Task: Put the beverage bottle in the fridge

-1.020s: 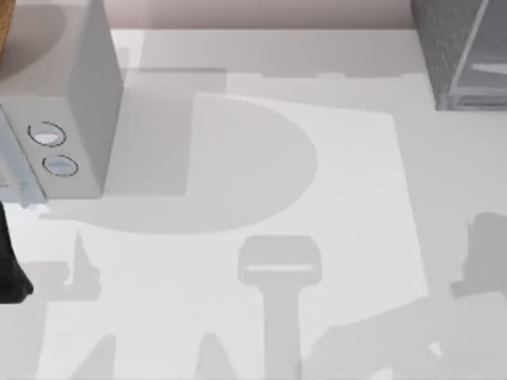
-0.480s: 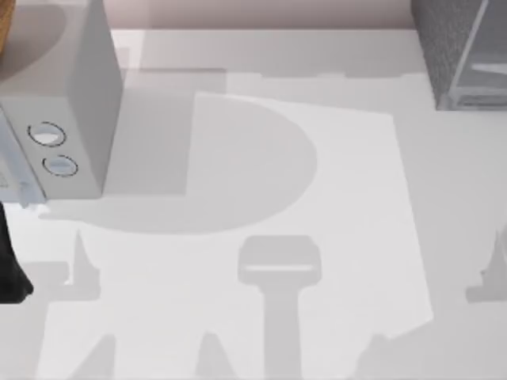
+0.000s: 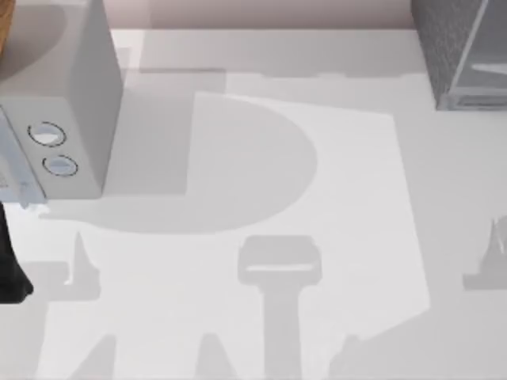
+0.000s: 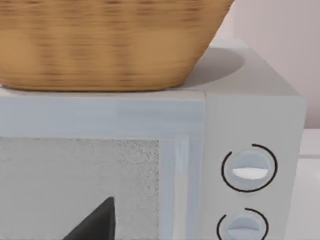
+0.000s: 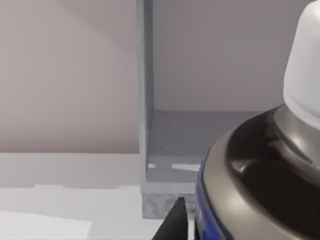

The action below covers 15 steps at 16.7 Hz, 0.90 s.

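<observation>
The beverage bottle (image 5: pixel 260 170) looms close in the right wrist view, with its white cap (image 5: pixel 305 65), dark drink and a strip of blue label. My right gripper (image 5: pixel 220 225) is shut on it, and one dark finger (image 5: pixel 175 220) shows beside the label. Just beyond the bottle stands the fridge (image 5: pixel 200 135), its grey speckled floor and an upright pale panel (image 5: pixel 145 95) facing me. From above, the fridge (image 3: pixel 463 51) sits at the table's far right corner. My left arm (image 3: pixel 9 269) is parked at the left edge, with my left gripper (image 4: pixel 95 222) in front of the grey box.
A light grey box with two round dials (image 3: pixel 59 103) stands at the far left, a wicker basket (image 4: pixel 105 45) on top of it. The white table (image 3: pixel 261 174) carries only shadows across its middle.
The right arm's shadow on the table has slid rightward to the right edge and shrunk. The left arm has not moved.
</observation>
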{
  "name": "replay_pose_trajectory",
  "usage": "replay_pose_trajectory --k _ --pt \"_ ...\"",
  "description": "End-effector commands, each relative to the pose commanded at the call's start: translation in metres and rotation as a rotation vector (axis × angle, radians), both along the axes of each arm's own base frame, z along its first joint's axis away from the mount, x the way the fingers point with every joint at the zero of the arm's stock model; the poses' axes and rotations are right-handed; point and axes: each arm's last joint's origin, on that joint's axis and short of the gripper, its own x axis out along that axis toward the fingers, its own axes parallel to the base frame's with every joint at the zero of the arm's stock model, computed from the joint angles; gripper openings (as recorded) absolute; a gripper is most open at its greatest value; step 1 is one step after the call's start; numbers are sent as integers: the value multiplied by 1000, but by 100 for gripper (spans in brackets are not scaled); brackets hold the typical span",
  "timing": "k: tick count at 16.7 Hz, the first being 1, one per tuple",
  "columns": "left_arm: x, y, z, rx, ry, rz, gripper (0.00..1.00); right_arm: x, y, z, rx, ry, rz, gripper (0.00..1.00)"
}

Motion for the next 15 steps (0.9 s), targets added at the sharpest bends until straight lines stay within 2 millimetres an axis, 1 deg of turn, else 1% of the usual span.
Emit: replay_pose_trajectory --k 2,4,6,8,10,11,13,15 --pt "0 0 0 0 0 0 100 7 -2 22 -2 -33 0 1" --pt "0 0 0 0 0 0 100 21 -4 45 -7 -54 -4 1" --pt "0 0 0 0 0 0 100 46 -9 65 -12 -55 -8 1" --pt "0 0 0 0 0 0 100 82 -17 76 -14 -36 -13 1" --pt "0 0 0 0 0 0 100 124 -28 76 -15 -6 -16 1" --pt "0 0 0 0 0 0 100 147 -35 71 -14 11 -16 1" --pt "0 0 0 0 0 0 100 190 -49 52 -9 43 -15 1" --pt "0 0 0 0 0 0 100 227 -64 25 -4 67 -13 1"
